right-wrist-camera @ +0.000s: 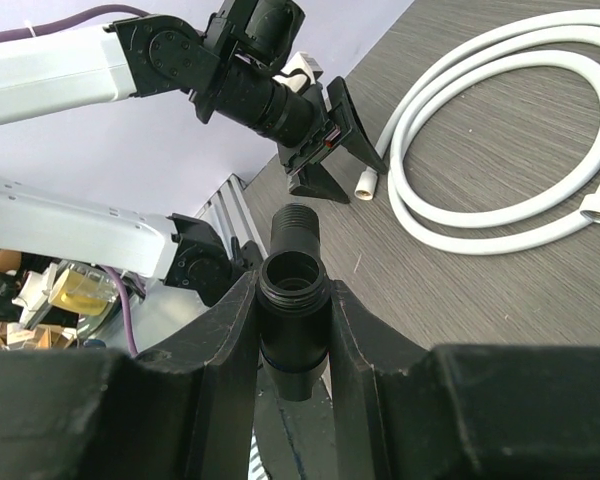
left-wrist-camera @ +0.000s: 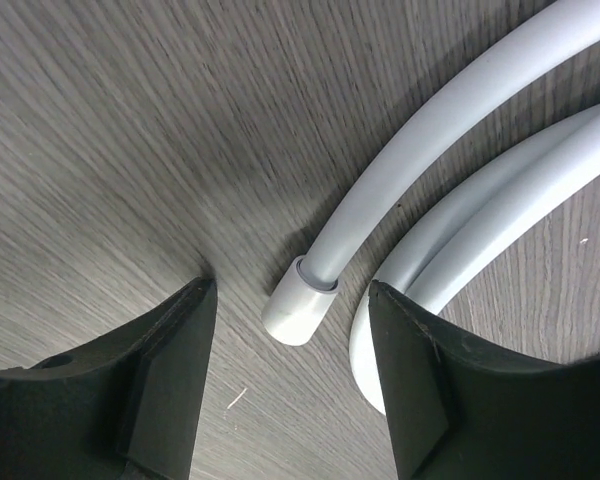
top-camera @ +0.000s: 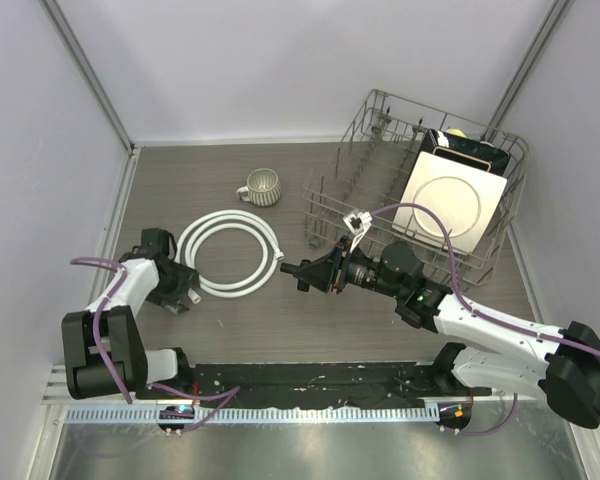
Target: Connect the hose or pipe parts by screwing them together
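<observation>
Parts are not yet joined. The right gripper (right-wrist-camera: 290, 290) clamps the fitting (right-wrist-camera: 292, 240) above the table (top-camera: 230, 330) middle. The left gripper (left-wrist-camera: 290, 292) stands open astride the nut (left-wrist-camera: 298, 312) of the hose (left-wrist-camera: 430, 130), coiled near the left edge. Remaining: grasp, align, screw.

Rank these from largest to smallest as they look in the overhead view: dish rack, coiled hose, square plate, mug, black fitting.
1. dish rack
2. coiled hose and square plate: they look about alike, so not ranked
3. mug
4. black fitting, only partly showing
</observation>
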